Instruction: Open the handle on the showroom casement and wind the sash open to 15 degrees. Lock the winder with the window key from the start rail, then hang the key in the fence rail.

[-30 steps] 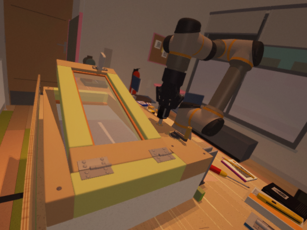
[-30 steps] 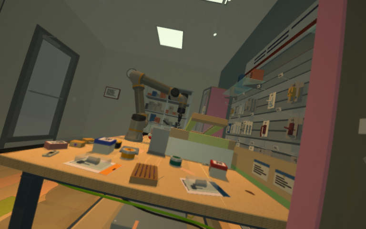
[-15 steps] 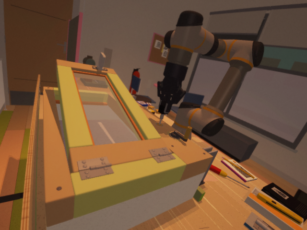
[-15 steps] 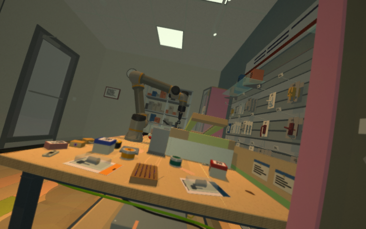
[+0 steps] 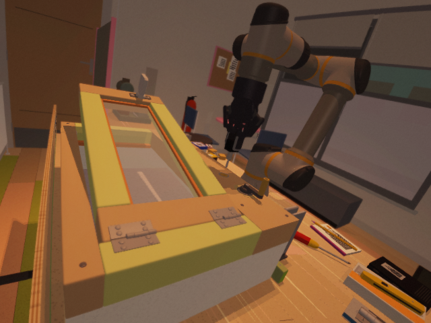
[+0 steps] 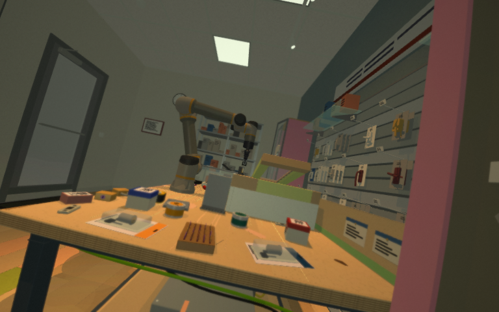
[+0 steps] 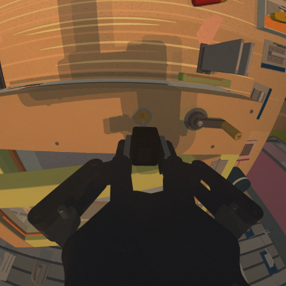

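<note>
On the workbench the casement frame stands with its yellow-green sash (image 5: 139, 146) swung partly open, and the grey handle (image 5: 142, 87) points up at the sash's far edge. On the frame's side rail sit the round keyhole (image 7: 142, 116) and, beside it, the winder crank (image 7: 213, 124) with its yellow knob. My gripper (image 5: 232, 147) hangs straight above the keyhole, closed on the window key (image 5: 228, 160), whose thin shank points down at the lock. In the wrist camera the key's dark head shows between the fingers.
A grey box (image 7: 225, 56) and a green bar (image 7: 204, 79) lie on the bench just past the frame. A red-handled screwdriver (image 5: 315, 245), a notepad and tool trays lie near the frame's hinge end. The arm's base (image 5: 278, 167) stands close beside the crank.
</note>
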`<control>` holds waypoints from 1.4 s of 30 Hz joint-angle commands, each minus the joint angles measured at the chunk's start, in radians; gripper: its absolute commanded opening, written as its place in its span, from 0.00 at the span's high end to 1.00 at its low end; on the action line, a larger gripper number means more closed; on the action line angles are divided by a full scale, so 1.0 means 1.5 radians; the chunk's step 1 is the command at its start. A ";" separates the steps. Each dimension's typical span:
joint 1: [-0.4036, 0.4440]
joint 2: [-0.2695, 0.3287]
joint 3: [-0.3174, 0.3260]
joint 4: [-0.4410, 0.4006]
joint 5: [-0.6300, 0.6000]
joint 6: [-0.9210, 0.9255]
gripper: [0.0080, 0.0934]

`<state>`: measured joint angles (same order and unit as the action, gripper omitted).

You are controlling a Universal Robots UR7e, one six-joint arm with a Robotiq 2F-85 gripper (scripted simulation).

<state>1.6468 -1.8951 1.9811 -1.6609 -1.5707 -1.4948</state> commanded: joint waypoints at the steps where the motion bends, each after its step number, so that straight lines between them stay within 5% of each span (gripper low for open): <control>1: 0.000 0.000 -0.002 0.002 0.000 0.000 1.00; 23: 0.000 -0.002 -0.020 0.021 0.000 0.000 1.00; 31: 0.000 0.000 -0.118 0.116 0.000 0.000 1.00; 42: 0.028 -0.003 -0.120 0.123 0.000 0.028 1.00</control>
<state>1.6882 -1.8993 1.8012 -1.4753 -1.5710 -1.4525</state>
